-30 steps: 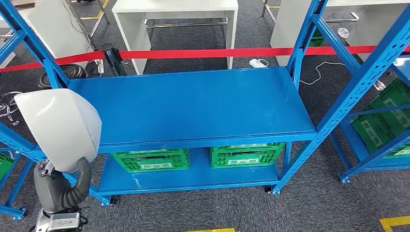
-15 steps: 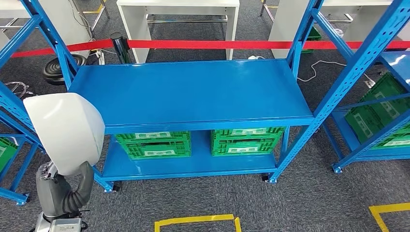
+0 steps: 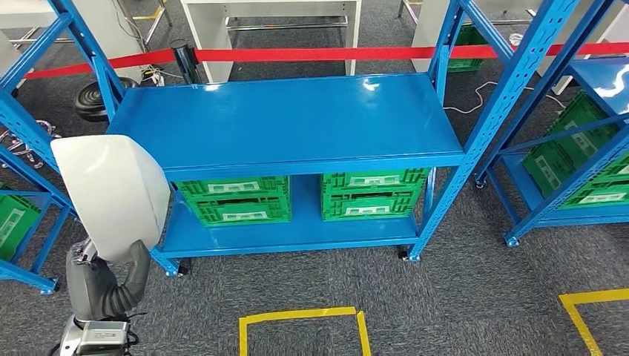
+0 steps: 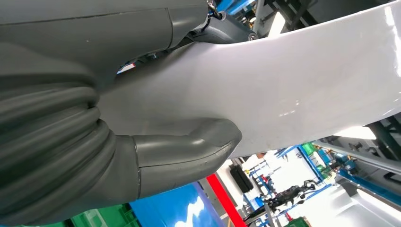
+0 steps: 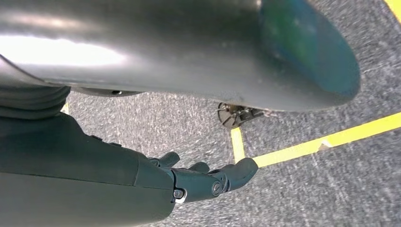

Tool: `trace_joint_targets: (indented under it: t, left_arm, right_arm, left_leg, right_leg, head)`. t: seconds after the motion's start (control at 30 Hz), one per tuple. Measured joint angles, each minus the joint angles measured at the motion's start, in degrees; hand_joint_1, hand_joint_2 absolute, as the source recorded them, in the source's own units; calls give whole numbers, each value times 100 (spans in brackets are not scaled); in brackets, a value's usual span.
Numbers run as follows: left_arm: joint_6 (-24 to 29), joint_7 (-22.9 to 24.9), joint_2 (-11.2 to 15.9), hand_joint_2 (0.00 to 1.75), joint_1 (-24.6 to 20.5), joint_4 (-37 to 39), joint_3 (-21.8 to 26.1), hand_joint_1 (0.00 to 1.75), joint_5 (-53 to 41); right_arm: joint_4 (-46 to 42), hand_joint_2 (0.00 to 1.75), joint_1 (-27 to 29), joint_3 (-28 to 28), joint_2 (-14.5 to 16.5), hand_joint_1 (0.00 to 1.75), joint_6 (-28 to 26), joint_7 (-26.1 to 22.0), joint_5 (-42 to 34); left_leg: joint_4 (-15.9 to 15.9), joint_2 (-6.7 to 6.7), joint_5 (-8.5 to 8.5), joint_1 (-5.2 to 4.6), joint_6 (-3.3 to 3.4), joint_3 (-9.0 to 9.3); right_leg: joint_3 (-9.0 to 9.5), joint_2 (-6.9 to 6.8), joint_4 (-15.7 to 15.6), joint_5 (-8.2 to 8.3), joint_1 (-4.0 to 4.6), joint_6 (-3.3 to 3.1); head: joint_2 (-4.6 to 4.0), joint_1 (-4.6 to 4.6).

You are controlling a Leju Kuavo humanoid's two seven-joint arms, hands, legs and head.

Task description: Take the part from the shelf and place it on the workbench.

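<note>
Shelf [image 3: 285,122] farther, floor tape [image 3: 300,320] newly visible

1 white part [image 3: 113,194] was up in the left hand [image 3: 104,285]. 2 stacks of 2 green crates [image 3: 234,199] sat side by side on the lower shelf [image 3: 297,237] of the middle rack [image 3: 285,122], with more green crates [image 3: 586,167] in the rack at right. 1 red barrier tape [image 3: 311,54] ran behind, and 2 yellow floor outlines [image 3: 300,319] showed on the carpet.
</note>
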Motion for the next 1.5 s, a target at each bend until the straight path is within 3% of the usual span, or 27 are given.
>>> trace_joint_targets:
  t: [0.07, 0.17, 0.2, 0.3, 0.33, 0.37, 0.4, 0.47, 0.53, 0.6, 0.67, 0.7, 0.8, 0.83, 0.87, 0.9, 0.97, 1.03, 1.1, 1.17, 1.2, 1.27, 1.33, 1.37, 1.4, 1.43, 1.5]
  left_arm:
    - [-2, -1, -7, 175, -46, 12, 4, 175, 10]
    - [-1, 2, -28, 175, -92, 43, 27, 175, 11]
    - [-1, 3, -40, 175, -104, 51, 34, 175, 11]
    - [-1, 3, -74, 175, -120, 64, 45, 175, 11]
    - [-1, 3, -81, 175, -120, 72, 48, 175, 10]
    - [-2, 5, -88, 175, -120, 81, 51, 175, 5]
    - [-2, 7, -95, 175, -121, 89, 54, 175, -5]
    - [-2, 10, -108, 175, -127, 95, 60, 175, -35]
    - [-3, 10, -123, 175, -141, 96, 68, 175, -56]
    - [-5, 10, -136, 175, -160, 97, 74, 175, -61]
    - [-7, 11, -145, 175, -171, 98, 81, 175, -63]
    - [-7, 13, -149, 175, -173, 98, 86, 175, -63]
    - [-7, 28, -149, 175, -175, 101, 96, 175, -83]
    - [-7, 37, -150, 175, -175, 104, 96, 175, -96]
    - [-9, 44, -150, 175, -175, 110, 96, 175, -109]
    - [-10, 49, -151, 175, -175, 118, 97, 175, -118]
    - [-13, 49, -152, 175, -175, 129, 99, 175, -130]
    - [-12, 33, -157, 175, -174, 131, 102, 175, -151]
    - [0, 9, -163, 175, -172, 138, 106, 175, -154]
    - [66, -2, -171, 175, -172, 150, 114, 175, -107]
    - [120, -3, -178, 175, -176, 156, 119, 175, -78]
    - [207, -2, -197, 175, -188, 173, 127, 175, -50]
    - [227, -1, -210, 175, -193, 201, 129, 175, -41]
    - [227, -1, -214, 175, -193, 219, 130, 175, -39]
    - [228, -2, -214, 175, -193, 234, 131, 175, -39]
    - [232, -2, -215, 175, -193, 249, 132, 175, -41]
    - [247, -4, -220, 175, -197, 269, 134, 175, -55]
  right_arm:
    - [-1, 0, -3, 0, -3, 0, 1, 5, 0]
    - [-1, 0, 13, 0, -8, 0, 7, 33, 0]
    - [-1, 0, 20, 0, -9, 0, 11, 49, 0]
    - [-1, 0, 28, 0, -13, 0, 20, 75, 0]
    - [-1, 0, 27, 0, -16, 0, 20, 78, -1]
    - [-1, 0, 27, 0, -18, 0, 20, 82, -1]
    - [-1, 0, 28, -1, -21, 0, 20, 86, -2]
    - [-2, 0, 24, -2, -32, 0, 20, 92, -4]
    - [-4, 0, 8, -2, -53, 0, 21, 92, -8]
    - [-5, 0, -6, -1, -66, 0, 22, 93, -10]
    - [-4, 0, -4, -2, -65, 0, 22, 95, -14]
    - [-3, 0, -5, -2, -65, 0, 22, 97, -15]
    - [-3, 0, -9, -2, -64, 0, 38, 92, -20]
    - [-3, 0, -7, -2, -64, 0, 50, 91, -21]
    - [-3, 0, -5, -2, -63, 0, 62, 90, -21]
    - [-3, 0, -4, -2, -63, 0, 70, 90, -22]
    - [-3, 0, -6, -2, -63, 0, 79, 90, -21]
    - [-4, 0, -7, -2, -65, 0, 87, 83, -21]
    - [-5, 0, -6, -2, -68, 0, 102, 69, -15]
    - [-5, 0, -1, -2, -68, 0, 120, 34, 16]
    - [-5, 0, 4, -2, -68, 0, 121, 8, 46]
    - [-5, 0, 10, 4, -68, 0, 104, -39, 107]
    - [-5, 0, 12, 11, -69, 0, 91, -67, 142]
    - [-5, 0, 13, 13, -69, 0, 90, -80, 150]
    - [-5, 0, 14, 14, -70, 0, 89, -93, 154]
    - [-5, 0, 16, 14, -70, 0, 89, -106, 155]
    - [-6, 0, 17, 15, -80, 0, 89, -122, 154]
  left_leg:
    - [-596, -24, -148, -22, 62, 362]
    - [-664, -3, -79, -52, 259, 282]
    - [-666, 12, -16, -52, 324, 219]
    - [-656, 36, 200, -64, 418, -38]
    - [-644, 40, 273, -78, 424, -136]
    - [-626, 45, 344, -94, 427, -234]
    - [-603, 48, 408, -110, 428, -328]
    - [-555, 52, 515, -137, 419, -497]
    - [-520, 60, 606, -160, 384, -600]
    - [-528, 75, 697, -153, 322, -635]
    - [-537, 71, 744, -142, 254, -664]
    - [-472, 55, 642, -139, 220, -705]
    - [302, 17, -144, -97, 118, -934]
    - [656, 17, -337, -77, 87, -993]
    - [921, 17, -391, -58, 61, -996]
    - [1031, 18, -310, -41, 39, -926]
    - [638, 18, 12, -7, 4, -498]
    - [-183, 5, -1, -2, 11, 105]
    - [-638, -3, -169, -27, 102, 346]
    - [-657, 5, -135, -42, 239, 259]
    - [-652, 4, -86, -44, 302, 214]
    - [-657, -10, 34, -35, 385, 97]
    - [-647, -51, 144, -43, 407, -34]
    - [-640, -82, 196, -49, 404, -96]
    - [-631, -123, 244, -54, 394, -153]
    - [-621, -172, 287, -58, 380, -202]
    - [-601, -272, 350, -58, 343, -280]
  right_leg:
    - [-45, 7, 8, 109, 10, 74]
    - [-85, 13, 1, 179, -12, 195]
    - [-132, 15, 101, 34, -24, 225]
    - [-391, 20, 1036, -841, -24, 268]
    - [-449, 20, 1398, -1012, -19, 269]
    - [-442, 20, 1633, -1033, -12, 260]
    - [-344, 20, 1680, -933, -2, 239]
    - [171, 21, 1147, -663, 46, 145]
    - [769, 14, 289, -693, 100, 47]
    - [966, 9, -117, -791, 130, 8]
    - [891, 0, -168, -685, 119, -28]
    - [839, -10, -187, -611, 101, -61]
    - [604, -28, -206, -392, 65, -111]
    - [518, -31, -200, -321, 62, -103]
    - [426, -36, -189, -249, 57, -91]
    - [330, -42, -172, -180, 48, -74]
    - [147, -48, -111, -65, 21, -24]
    - [6, -43, -35, 25, 14, 45]
    - [-52, -39, -10, 107, 21, 122]
    - [-70, -42, -21, 159, 2, 204]
    - [-106, -39, 35, 80, -13, 243]
    - [-267, -29, 456, -360, -28, 296]
    - [-499, -22, 1215, -876, -24, 318]
    - [-560, -17, 1523, -986, -23, 318]
    - [-520, -9, 1632, -967, -21, 308]
    - [-346, 13, 1493, -859, -17, 288]
    - [266, 192, 666, -637, -1, 210]
  head:
    - [0, -2]
    - [0, -12]
    - [0, -10]
    - [0, 3]
    - [0, 4]
    - [0, 4]
    - [0, 4]
    - [0, 4]
    - [0, 1]
    - [0, 14]
    - [0, 29]
    - [0, 23]
    - [0, 0]
    - [0, -1]
    - [0, -1]
    - [0, -1]
    - [0, -1]
    - [0, -5]
    - [0, -12]
    - [0, -24]
    - [0, -27]
    - [0, -24]
    - [0, -19]
    - [0, -19]
    - [0, -19]
    - [0, -19]
    - [0, -20]
